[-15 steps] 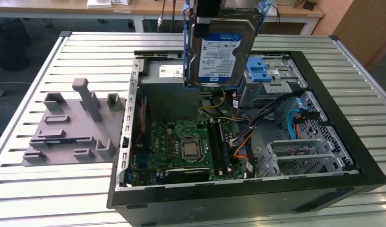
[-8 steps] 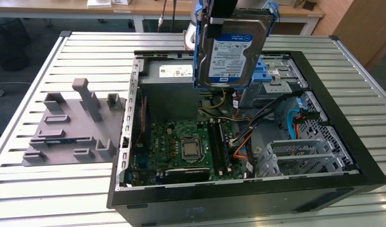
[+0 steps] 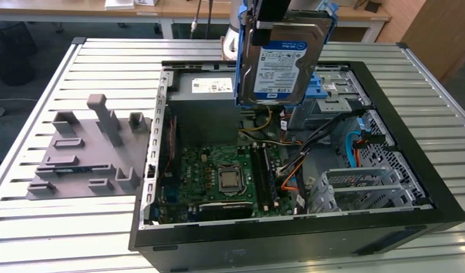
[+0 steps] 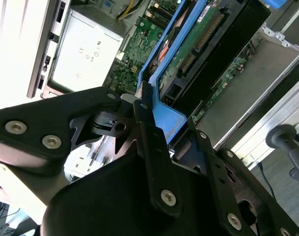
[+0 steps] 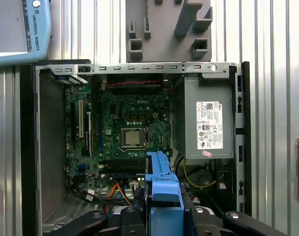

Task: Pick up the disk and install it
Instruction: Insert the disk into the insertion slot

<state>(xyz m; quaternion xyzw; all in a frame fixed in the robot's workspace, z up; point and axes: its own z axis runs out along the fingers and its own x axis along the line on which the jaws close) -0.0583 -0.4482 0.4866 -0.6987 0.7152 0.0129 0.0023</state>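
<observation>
Claw [image 3: 268, 23]: closed on the hard drive's blue side rails.
Hard drive [image 3: 282, 62]: hangs upright just beneath the claw, label showing.
Open computer case [image 3: 437, 199]: below the claw, resting on the slatted surface [image 3: 80, 239].

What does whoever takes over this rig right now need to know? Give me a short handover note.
Gripper: shut on the disk, clamped at its blue side rails.
Disk: lifted and hanging on edge over the open computer case, label facing the exterior camera. It is not seated in any bay.
Grey fixture: on the table, at the exterior view's left of the case, with a thin dark stick held in it.
Done: pick-up.
Left: installing the disk in the case.
</observation>
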